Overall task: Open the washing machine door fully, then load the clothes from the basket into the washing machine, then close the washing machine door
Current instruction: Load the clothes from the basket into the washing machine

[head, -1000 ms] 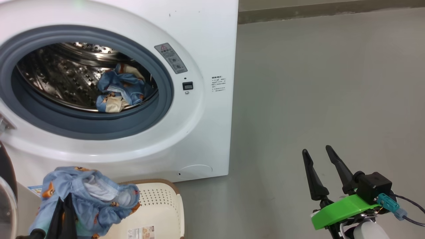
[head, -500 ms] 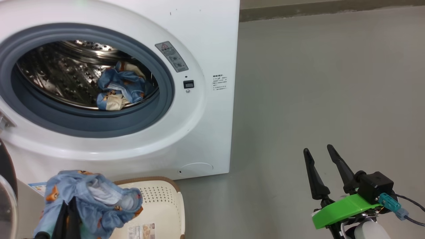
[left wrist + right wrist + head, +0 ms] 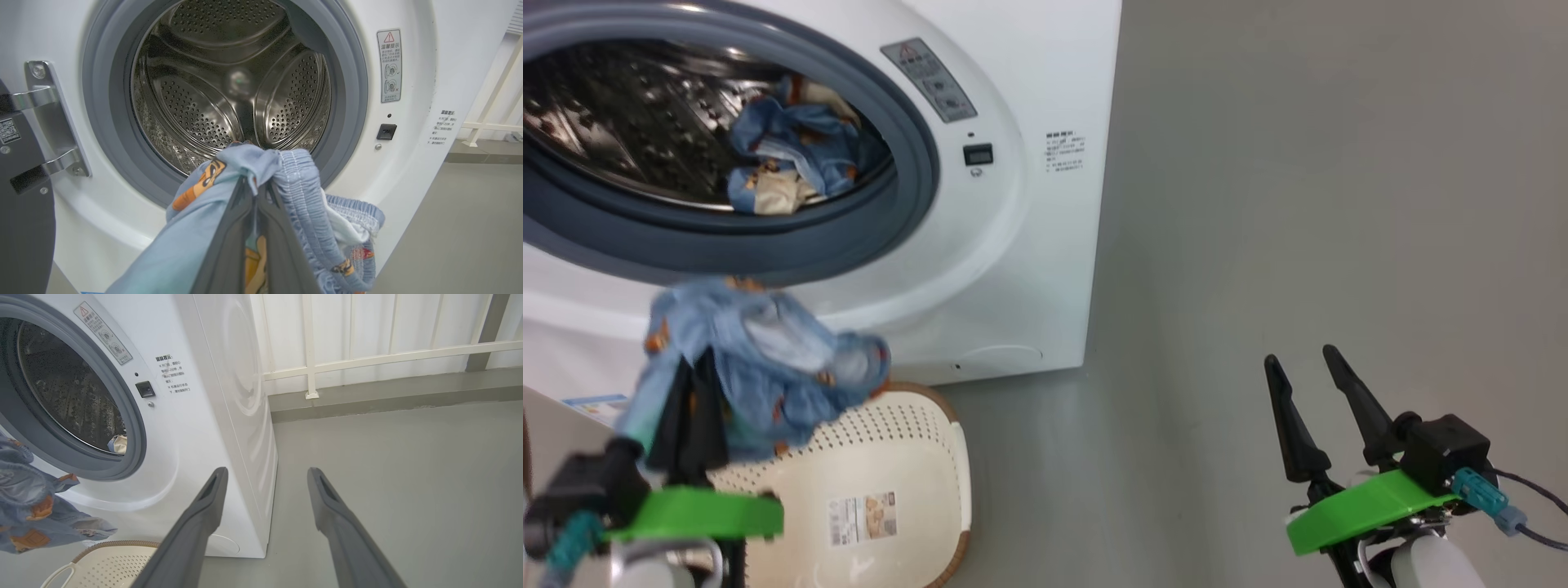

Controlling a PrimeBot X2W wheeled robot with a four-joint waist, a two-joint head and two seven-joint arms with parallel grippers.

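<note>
Left hand (image 3: 255,188) pinches crumpled soft blue clothes (image 3: 294,175) before the perforated steel drum (image 3: 196,106); right hand (image 3: 1300,356) gapes.

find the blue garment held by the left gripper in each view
Head view: garment lower left, above the basket.
Left wrist view: bottom centre, pinched in the left gripper.
Right wrist view: left edge, before the washing machine.
Shared landmark: black latch socket.

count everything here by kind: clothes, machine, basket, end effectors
clothes: 2, one inside the washing machine, one held by the left end effector
washing machine: 1
basket: 1
end effectors: 2, the left shut on clothes, the right end effector open
total: 6
</note>
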